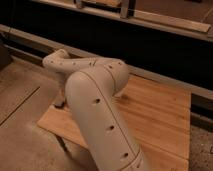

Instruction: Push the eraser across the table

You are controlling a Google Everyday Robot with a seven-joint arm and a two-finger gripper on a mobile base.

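Note:
The table point(160, 117) has a light brown plank-wood top and fills the middle and right of the camera view. My white arm point(97, 107) reaches from the bottom over the table's left half and covers much of it. My gripper point(60, 103) hangs low at the table's far left edge, dark and mostly hidden behind the wrist. The eraser is hidden from view. No pen or pad shows either.
A grey concrete floor point(22, 125) lies left of the table. A dark wall with a pale ledge point(165, 20) runs behind the table. One thin table leg point(62, 143) shows under the front left corner.

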